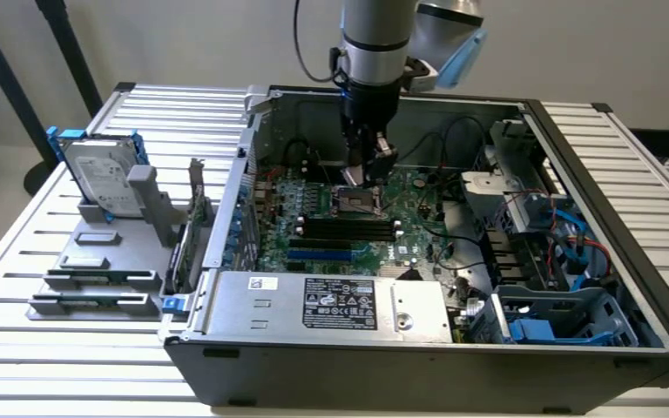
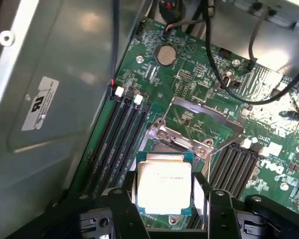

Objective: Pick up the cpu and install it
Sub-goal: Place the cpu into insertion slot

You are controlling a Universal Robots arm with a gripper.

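Claw tight around the cpu, over the socket.

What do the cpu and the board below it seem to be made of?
The cpu: metal lid, by its pale silver sheen; the green rim looks like circuit laminate. The motherboard: green lacquered laminate, probably fibreglass, with fine printed traces.

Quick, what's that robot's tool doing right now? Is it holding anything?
The tool is closed on the cpu, gripping it by two opposite edges just above the open socket.
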